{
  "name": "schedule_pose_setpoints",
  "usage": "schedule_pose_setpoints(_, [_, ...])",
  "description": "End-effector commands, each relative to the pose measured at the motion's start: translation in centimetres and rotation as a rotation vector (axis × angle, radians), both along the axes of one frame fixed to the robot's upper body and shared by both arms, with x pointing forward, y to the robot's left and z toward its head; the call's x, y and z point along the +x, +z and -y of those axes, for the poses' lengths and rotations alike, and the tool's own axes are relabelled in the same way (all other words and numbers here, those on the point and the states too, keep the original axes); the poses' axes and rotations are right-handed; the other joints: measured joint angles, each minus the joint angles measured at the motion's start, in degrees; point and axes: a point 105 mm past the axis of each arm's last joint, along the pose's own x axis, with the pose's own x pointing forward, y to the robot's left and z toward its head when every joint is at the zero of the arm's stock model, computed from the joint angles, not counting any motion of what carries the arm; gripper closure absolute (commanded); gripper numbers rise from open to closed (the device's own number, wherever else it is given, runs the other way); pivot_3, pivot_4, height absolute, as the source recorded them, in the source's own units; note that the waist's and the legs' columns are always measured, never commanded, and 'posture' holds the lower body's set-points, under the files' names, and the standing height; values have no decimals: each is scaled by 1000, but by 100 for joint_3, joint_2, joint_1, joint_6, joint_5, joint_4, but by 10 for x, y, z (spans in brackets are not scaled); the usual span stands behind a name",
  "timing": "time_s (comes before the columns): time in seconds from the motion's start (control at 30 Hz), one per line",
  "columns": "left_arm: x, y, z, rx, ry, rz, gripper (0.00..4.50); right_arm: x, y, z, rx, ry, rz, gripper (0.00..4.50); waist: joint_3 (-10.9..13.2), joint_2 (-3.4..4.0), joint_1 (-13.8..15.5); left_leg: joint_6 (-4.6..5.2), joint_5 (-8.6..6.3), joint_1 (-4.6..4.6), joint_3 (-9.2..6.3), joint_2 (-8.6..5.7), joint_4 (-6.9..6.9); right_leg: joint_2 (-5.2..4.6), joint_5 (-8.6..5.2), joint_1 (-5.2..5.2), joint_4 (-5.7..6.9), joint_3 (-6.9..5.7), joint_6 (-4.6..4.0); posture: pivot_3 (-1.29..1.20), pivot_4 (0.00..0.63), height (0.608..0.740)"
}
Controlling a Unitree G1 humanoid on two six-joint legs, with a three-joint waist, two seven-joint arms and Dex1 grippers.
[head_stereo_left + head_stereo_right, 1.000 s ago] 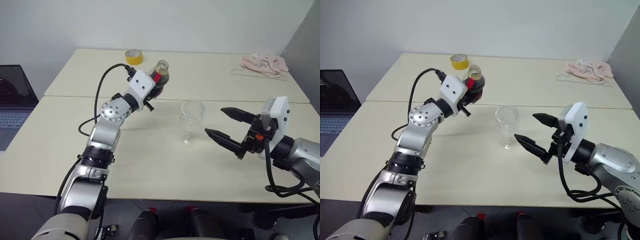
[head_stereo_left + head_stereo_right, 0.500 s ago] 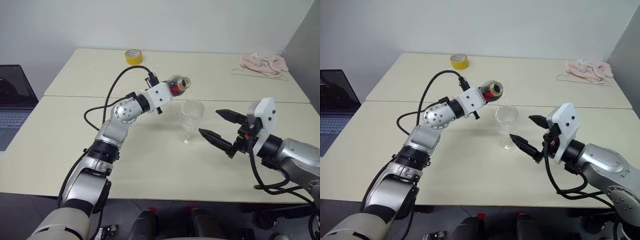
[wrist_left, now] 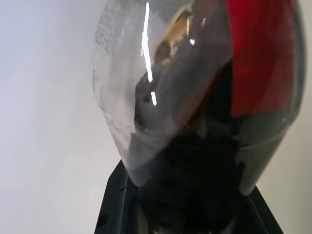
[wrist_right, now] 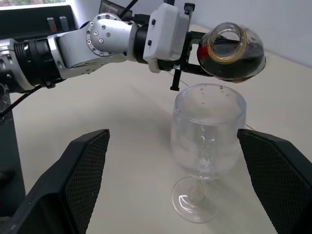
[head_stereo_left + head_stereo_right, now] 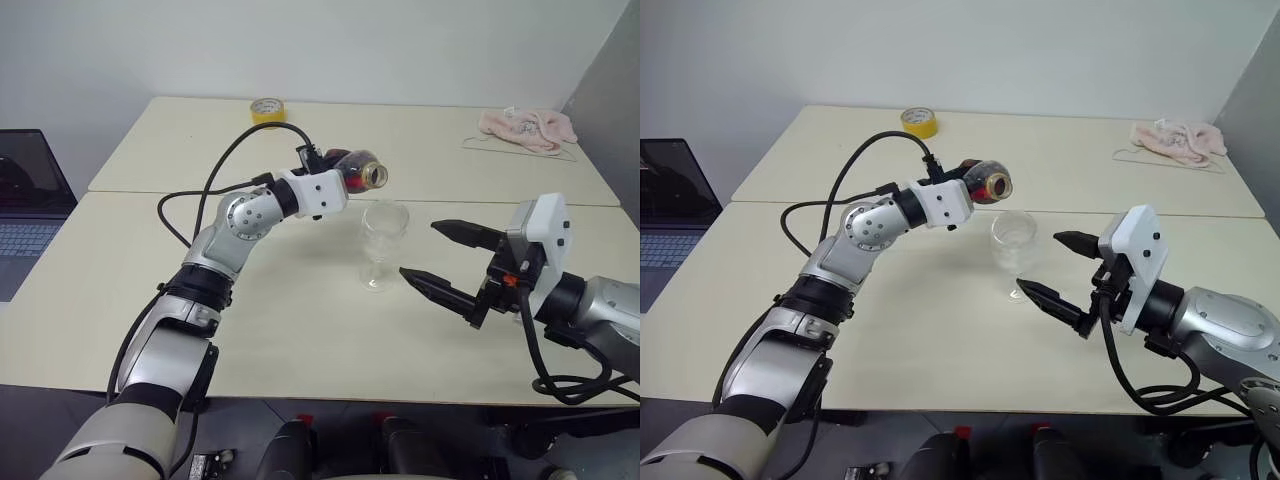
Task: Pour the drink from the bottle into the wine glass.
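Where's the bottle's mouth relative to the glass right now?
The bottle, tipped on its side in the left pincer, has its open mouth just above the wine glass rim, at the glass's far side.

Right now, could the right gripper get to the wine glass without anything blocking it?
Probably yes. The right gripper is open and points at the wine glass with bare table between them. The tilted bottle in the left gripper sits above the rim.
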Motion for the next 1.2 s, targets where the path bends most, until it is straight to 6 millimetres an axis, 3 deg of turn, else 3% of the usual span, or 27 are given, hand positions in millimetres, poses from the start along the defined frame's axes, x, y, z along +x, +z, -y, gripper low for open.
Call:
schedule_pose_setpoints(0.03, [-2, 27, 1, -1, -17, 118, 3706, -4, 13, -3, 6, 15, 57, 0, 0, 0, -1, 0, 0, 0, 1, 0, 0, 0, 0, 0, 0, 1, 0, 0, 150, 740])
schedule_pose_setpoints(1.2, [-9, 38, 5, 94, -61, 315, 3708, 9, 5, -5, -19, -43, 51, 0, 0, -1, 2, 0, 0, -3, 0, -1, 2, 0, 1, -2, 2, 0, 1, 0, 150, 740])
